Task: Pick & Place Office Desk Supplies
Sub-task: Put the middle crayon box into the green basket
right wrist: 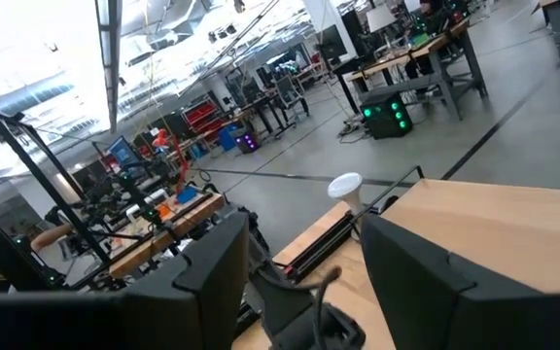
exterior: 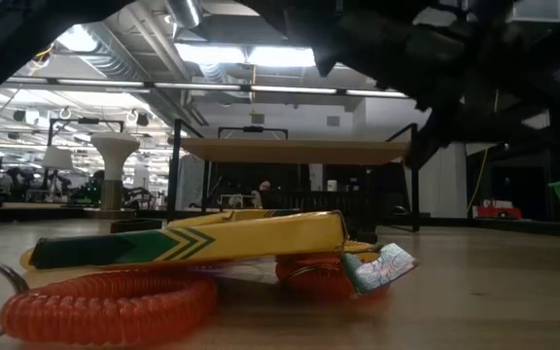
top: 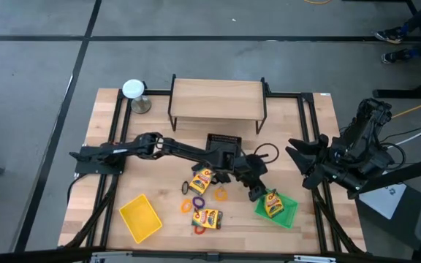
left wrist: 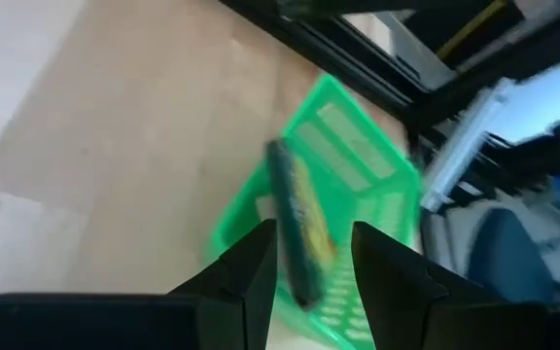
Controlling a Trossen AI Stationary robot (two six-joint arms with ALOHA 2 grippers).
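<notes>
My left gripper reaches across the table over the green tray and is part open, having let go of a yellow pack. The pack shows edge-on between the fingers in the left wrist view. Two more yellow packs lie flat on the table among thin rings: orange, yellow and red. In the low view the near pack rests on a red ring. My right gripper waits open, raised by the table's right edge. My left gripper holds its two fingers apart, clear of the yellow pack. The fingers slant down from the table's left and do not hold the pack. The pack is loose ahead of them, tilted over the green tray; whether it touches the tray I cannot tell.
A yellow tray sits near the front left. A black mesh basket stands mid-table before a wooden shelf at the back. A white-topped round metal object is at the far left corner.
</notes>
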